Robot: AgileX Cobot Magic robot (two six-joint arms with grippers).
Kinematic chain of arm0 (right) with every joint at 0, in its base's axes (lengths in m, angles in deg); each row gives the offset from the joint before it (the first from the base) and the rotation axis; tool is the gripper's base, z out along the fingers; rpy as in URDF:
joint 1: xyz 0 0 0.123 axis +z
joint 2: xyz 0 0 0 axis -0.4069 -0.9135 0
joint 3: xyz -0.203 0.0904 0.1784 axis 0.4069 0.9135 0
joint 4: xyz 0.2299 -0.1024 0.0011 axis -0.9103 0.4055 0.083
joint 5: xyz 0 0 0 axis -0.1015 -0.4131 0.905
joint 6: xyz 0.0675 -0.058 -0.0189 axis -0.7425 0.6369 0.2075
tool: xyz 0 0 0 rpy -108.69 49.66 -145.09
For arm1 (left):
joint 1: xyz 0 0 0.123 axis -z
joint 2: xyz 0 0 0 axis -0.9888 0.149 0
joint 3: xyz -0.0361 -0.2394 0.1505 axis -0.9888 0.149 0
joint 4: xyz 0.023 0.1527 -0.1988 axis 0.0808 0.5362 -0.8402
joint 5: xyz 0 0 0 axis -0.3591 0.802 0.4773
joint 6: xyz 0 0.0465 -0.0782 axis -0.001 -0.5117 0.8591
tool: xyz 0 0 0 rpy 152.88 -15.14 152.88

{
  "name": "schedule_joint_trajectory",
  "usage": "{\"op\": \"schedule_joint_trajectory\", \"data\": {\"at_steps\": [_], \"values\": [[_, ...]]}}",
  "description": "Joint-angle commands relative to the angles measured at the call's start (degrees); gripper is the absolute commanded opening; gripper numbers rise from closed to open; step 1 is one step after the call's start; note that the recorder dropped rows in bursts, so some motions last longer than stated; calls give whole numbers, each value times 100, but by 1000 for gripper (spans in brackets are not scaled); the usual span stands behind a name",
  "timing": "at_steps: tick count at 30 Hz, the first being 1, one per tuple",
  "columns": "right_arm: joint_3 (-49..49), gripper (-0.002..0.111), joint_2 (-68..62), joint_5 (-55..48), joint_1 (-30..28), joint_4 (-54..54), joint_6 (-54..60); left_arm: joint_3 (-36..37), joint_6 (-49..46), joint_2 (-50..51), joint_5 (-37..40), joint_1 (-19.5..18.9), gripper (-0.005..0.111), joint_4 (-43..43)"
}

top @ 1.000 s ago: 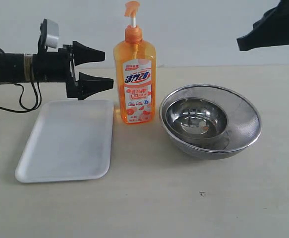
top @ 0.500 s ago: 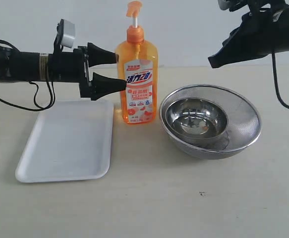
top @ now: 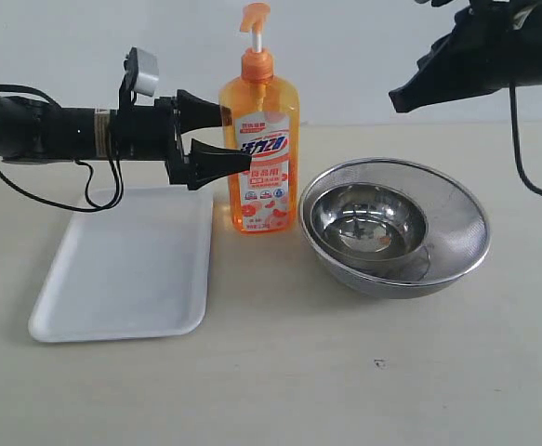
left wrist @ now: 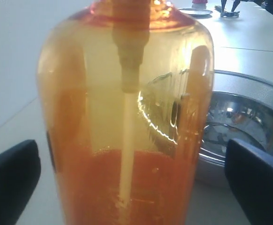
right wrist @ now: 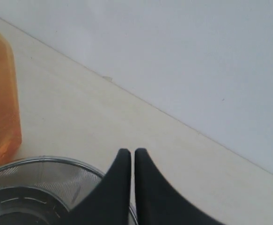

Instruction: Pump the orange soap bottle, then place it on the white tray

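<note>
Sliding in over the white tray (top: 122, 269), the left gripper (top: 238, 136) now straddles the upright orange soap bottle (top: 263, 116) standing beside it, jaws wide apart, probably to steady it, while the right gripper (right wrist: 128, 157), fingers together, hovers high, likely for pumping.

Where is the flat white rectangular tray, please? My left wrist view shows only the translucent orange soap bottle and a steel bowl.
Observer: The flat white rectangular tray lies on the table right beside the tall translucent orange soap bottle, to its left in the exterior view.
Operator: Thank you; is the pump head free?
Observer: Yes, the orange pump head stands raised, nothing touching it.
Operator: And the right gripper?
Observer: The right gripper is shut, held high over the round steel bowls.
</note>
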Motion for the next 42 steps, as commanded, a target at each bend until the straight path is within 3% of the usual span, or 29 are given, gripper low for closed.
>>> {"op": "schedule_joint_trajectory", "data": {"at_steps": [1, 10, 23, 42], "values": [[-36, 0, -5, 168, 168, -1, 145, -30, 56, -21, 21, 34, 109, -84], [-487, 0, -736, 242, 865, -12, 509, -39, 45, -21, 21, 34, 109, -84], [-1640, 0, -1696, -111, 924, -13, 464, -39, 45, -21, -27, 34, 109, -84], [-1706, 0, -1947, -220, 1252, -13, 596, -39, 57, -21, -26, 34, 109, -92]]}}
